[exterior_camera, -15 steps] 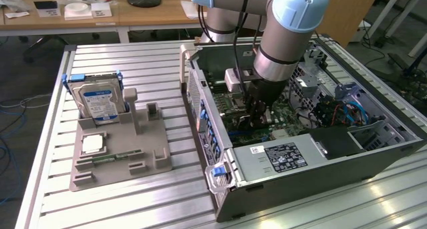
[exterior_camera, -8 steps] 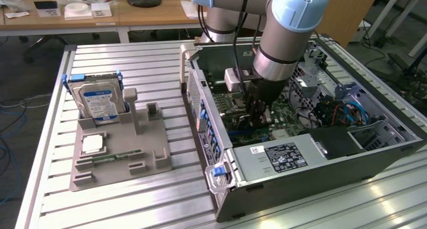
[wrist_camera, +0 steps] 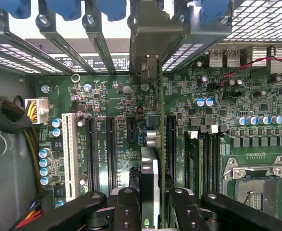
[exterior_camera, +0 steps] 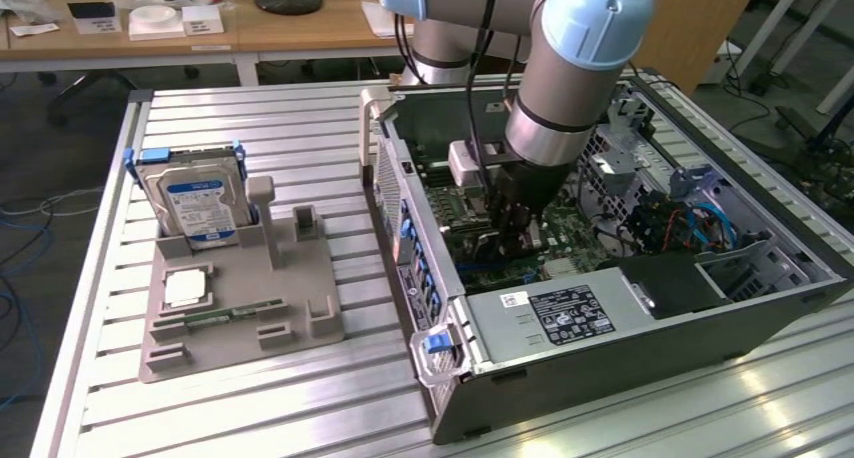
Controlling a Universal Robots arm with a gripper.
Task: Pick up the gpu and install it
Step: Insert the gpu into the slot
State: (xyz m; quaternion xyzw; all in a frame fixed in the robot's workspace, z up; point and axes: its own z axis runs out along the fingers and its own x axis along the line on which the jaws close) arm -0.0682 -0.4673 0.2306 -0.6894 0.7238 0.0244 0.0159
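Currently arm reaching straight down into the open computer case [exterior_camera: 627,308], end effector [wrist_camera: 150,202] clamped on the gpu [wrist_camera: 149,185], card held edge-on just above the motherboard [wrist_camera: 116,101] slots.

One gpu [wrist_camera: 149,185], one hard drive [exterior_camera: 198,204], one computer case [exterior_camera: 641,368], one memory stick [exterior_camera: 235,314].

Hard drive [exterior_camera: 198,206] upright in holder [exterior_camera: 240,308]

Exterior view high, angled down, fairly far; wrist view close above shared motherboard [exterior_camera: 514,240], seemingly.
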